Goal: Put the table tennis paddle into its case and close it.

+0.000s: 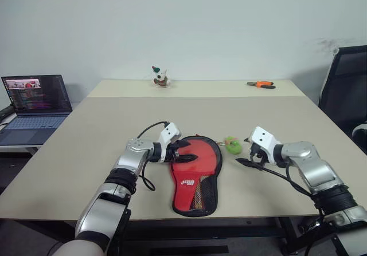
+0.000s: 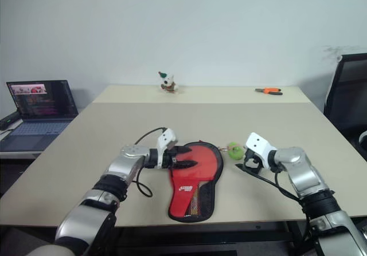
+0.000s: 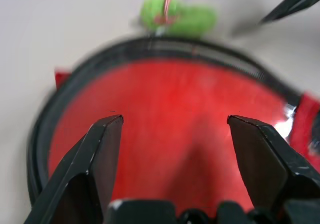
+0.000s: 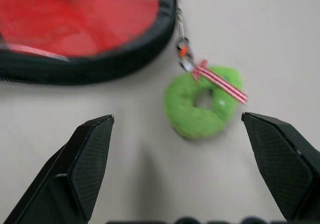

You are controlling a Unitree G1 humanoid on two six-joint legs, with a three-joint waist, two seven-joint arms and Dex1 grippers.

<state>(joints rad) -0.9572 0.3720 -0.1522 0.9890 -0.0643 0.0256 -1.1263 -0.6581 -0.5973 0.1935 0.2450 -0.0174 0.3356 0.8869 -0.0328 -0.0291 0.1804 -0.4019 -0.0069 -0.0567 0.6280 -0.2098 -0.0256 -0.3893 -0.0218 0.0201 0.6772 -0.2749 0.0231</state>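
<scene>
The table tennis paddle (image 1: 195, 161) lies flat on the table inside the case (image 1: 213, 178). Its red face is ringed by the case's black rim, and its handle end points toward the table's near edge under black mesh. My left gripper (image 1: 186, 152) hovers open over the left part of the red face (image 3: 175, 83), with nothing between its fingers. My right gripper (image 1: 248, 156) is open just right of the case. It faces the green ring-shaped zipper tag (image 4: 202, 106), which lies on the table clipped to the case rim (image 4: 100, 66).
An open laptop (image 1: 37, 98) stands on a side table at the far left. A small toy figure (image 1: 160, 77) and orange pliers (image 1: 261, 85) lie at the far edge of the table (image 1: 241, 118). A black chair (image 1: 350, 84) stands at the right.
</scene>
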